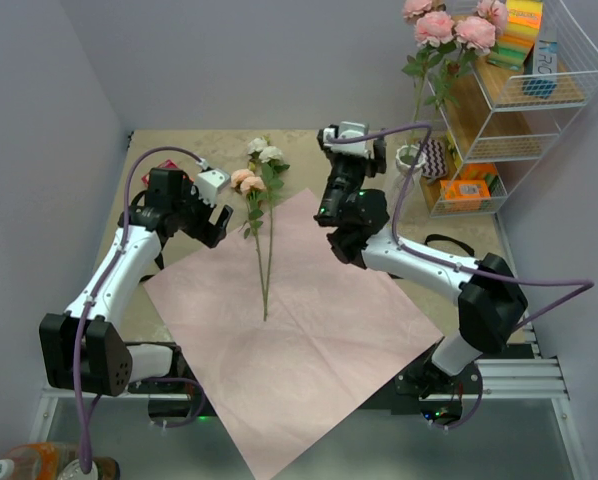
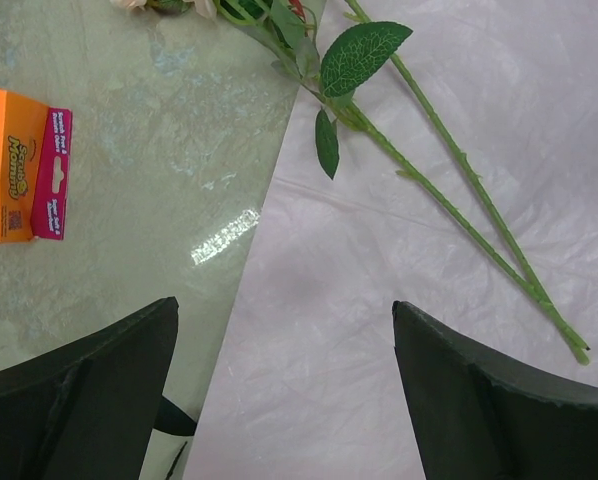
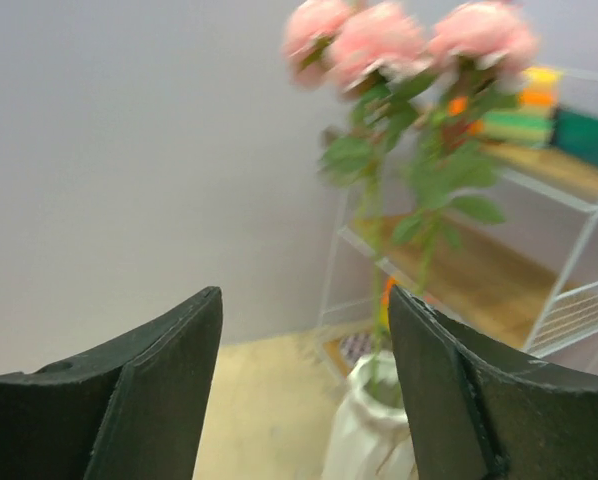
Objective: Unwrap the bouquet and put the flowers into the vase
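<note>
The bouquet's wrapping paper (image 1: 309,330) lies spread flat, pale pink side up. Two flowers (image 1: 265,225), one white-headed and one peach-headed, lie across its far corner, their stems (image 2: 459,190) also in the left wrist view. Several pink roses (image 1: 449,28) stand in the white vase (image 1: 409,157) at the back right. My left gripper (image 1: 215,216) hangs open over the paper's left edge (image 2: 285,303), left of the stems, with nothing in it. My right gripper (image 1: 353,148) is raised just left of the vase (image 3: 369,420), open and empty (image 3: 304,295), with the blurred roses (image 3: 379,40) ahead.
A white wire shelf rack (image 1: 519,110) holding boxes stands right beside the vase at the back right. An orange box (image 2: 14,165) lies on the table left of the paper. A bottle (image 1: 29,462) sits at the near left corner. Grey walls close in on three sides.
</note>
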